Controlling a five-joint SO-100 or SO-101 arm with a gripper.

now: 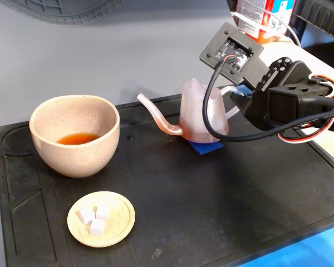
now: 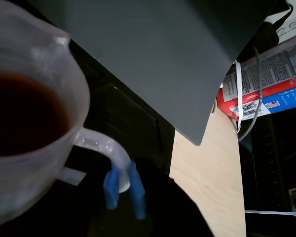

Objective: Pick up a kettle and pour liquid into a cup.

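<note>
Sitting nearest the fixed camera, a small wooden dish (image 1: 101, 218) holds three white cubes (image 1: 94, 218) on the black mat (image 1: 211, 194) that covers the worktop. Behind it, at the left of that view, the beige-pink speckled cup (image 1: 75, 135) stands upright with a shallow pool of amber liquid (image 1: 77, 138) in its bottom. Farther back and to the right, well apart from the cup, the translucent pink kettle (image 1: 202, 113) rests upright on a blue patch (image 1: 206, 147), its long thin spout (image 1: 156, 115) curving toward the cup. In the wrist view the claw (image 2: 123, 185) pinches the kettle's white loop handle (image 2: 102, 146) between blue-padded fingers (image 2: 136, 190), and dark liquid shows inside the kettle's open top. Beyond lie a grey board (image 1: 100, 50) and a red-and-white carton (image 2: 269, 84).
</note>
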